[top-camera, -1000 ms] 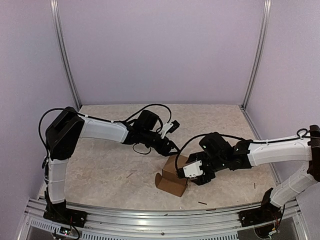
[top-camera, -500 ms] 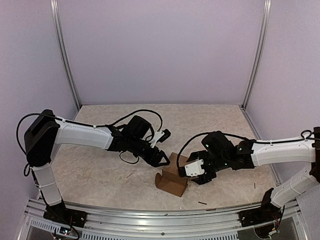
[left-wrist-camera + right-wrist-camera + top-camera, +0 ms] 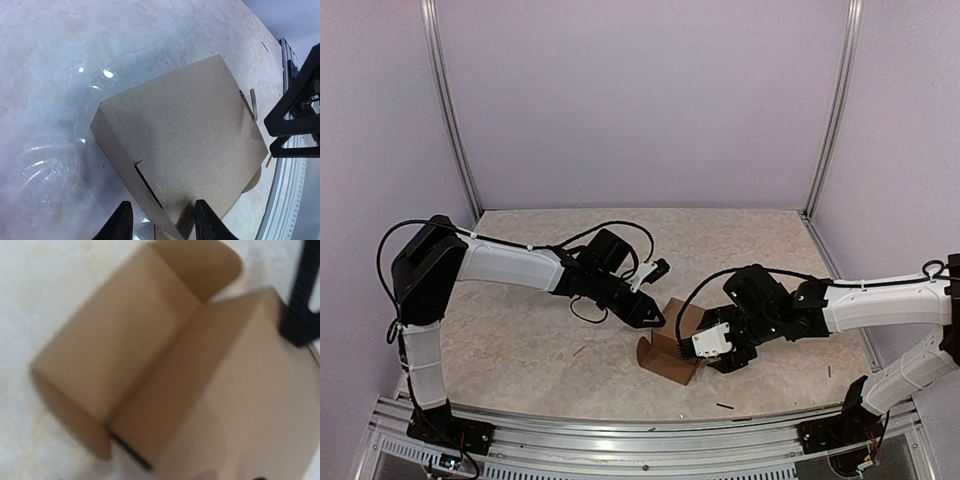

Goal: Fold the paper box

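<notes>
Swung back in to the box (image 3: 672, 352) since a second ago: left gripper (image 3: 164, 220) | jaws apart at its left corner, not pinching | right gripper (image 3: 706, 346) at right side, jaws hidden, possibly holding | mid-table (image 3: 520, 345), half-formed | light, creasable; grip panel edges.

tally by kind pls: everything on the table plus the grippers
Plain brown cardboard paper box, partly folded: 1
Small dark stick-like scraps: 3 that can be made out
Two-finger grippers: 2 (left gripper, right gripper)
Total: 6
</notes>
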Robot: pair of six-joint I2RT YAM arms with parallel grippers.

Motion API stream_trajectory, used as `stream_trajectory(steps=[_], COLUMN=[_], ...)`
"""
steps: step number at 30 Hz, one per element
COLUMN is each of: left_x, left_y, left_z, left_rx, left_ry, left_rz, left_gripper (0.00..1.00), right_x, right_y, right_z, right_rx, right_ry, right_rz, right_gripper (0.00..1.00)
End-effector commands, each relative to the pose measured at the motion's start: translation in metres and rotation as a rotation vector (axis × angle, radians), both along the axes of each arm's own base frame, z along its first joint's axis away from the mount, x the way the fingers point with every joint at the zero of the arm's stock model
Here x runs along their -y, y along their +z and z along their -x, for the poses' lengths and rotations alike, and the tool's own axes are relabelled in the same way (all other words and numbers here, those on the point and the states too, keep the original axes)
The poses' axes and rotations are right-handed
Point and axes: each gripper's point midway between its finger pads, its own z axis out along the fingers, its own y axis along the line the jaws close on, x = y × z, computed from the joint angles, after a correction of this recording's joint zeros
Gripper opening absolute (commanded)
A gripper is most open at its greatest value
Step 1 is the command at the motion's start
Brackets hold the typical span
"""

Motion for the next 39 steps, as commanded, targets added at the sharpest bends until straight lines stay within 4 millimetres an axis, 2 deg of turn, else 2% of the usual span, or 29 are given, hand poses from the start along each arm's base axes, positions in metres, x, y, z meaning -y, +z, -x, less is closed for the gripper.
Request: stream_trajectory(steps=[1, 3, 8, 10, 13, 14, 15, 17, 19, 20, 21, 24, 28, 34, 39], left_x=[0.003, 0.007, 0.027, 0.032, 0.026, 0.02, 0.011, -0.006, -0.026, -0.035, -0.043, -0.056, -0.058, -0.047, -0.043], left_y=[-0.009, -0.01, 0.01, 0.009, 0.012, 0.023, 0.022, 0.034, 0.049, 0.042, 0.044, 0.026, 0.012, -0.003, -0.022], left_z=[-0.02, -0.027, -0.052, -0.06, -0.071, -0.072, -0.074, -0.07, -0.053, -0.044, -0.034, -0.003, 0.016, 0.015, 0.012], left_rx=[0.008, 0.02, 0.088, 0.108, 0.183, 0.223, 0.243, 0.289, 0.289, 0.258, 0.232, 0.122, 0.042, -0.018, -0.026], left_ry=[-0.044, -0.073, -0.148, -0.153, -0.1, -0.064, -0.016, 0.068, 0.141, 0.167, 0.188, 0.203, 0.208, 0.219, 0.225], left_rz=[0.015, 0.035, 0.09, 0.073, 0.027, 0.028, 0.02, 0.059, 0.107, 0.105, 0.115, 0.104, 0.125, 0.154, 0.123], left_gripper=[0.41, 0.41, 0.43, 0.48, 0.58, 0.6, 0.62, 0.64, 0.64, 0.64, 0.64, 0.61, 0.59, 0.52, 0.48], right_x=[0.008, 0.012, 0.006, 0.004, 0.002, 0.001, -0.001, -0.003, -0.004, -0.004, -0.004, -0.009, -0.012, -0.014, -0.016], right_y=[-0.003, -0.006, -0.004, -0.003, -0.003, -0.003, -0.002, -0.001, -0.001, -0.004, -0.006, -0.014, -0.019, -0.015, -0.013], right_z=[0.013, 0.012, -0.002, -0.007, -0.011, -0.012, -0.012, -0.011, -0.011, -0.011, -0.011, -0.005, -0.008, -0.015, -0.017], right_rx=[-0.022, -0.001, 0.06, 0.075, 0.089, 0.089, 0.086, 0.078, 0.082, 0.079, 0.077, 0.037, 0.024, 0.039, 0.043], right_ry=[0.032, 0.032, 0.002, -0.011, -0.02, -0.024, -0.022, -0.017, -0.008, -0.005, -0.002, 0.018, 0.002, -0.036, -0.047], right_rz=[0.028, 0.043, 0.021, 0.015, 0.008, 0.002, -0.004, -0.017, -0.017, -0.011, -0.004, -0.011, -0.012, -0.029, -0.044], right_gripper=[0.79, 0.79, 0.78, 0.77, 0.77, 0.77, 0.77, 0.76, 0.75, 0.75, 0.75, 0.72, 0.69, 0.64, 0.56])
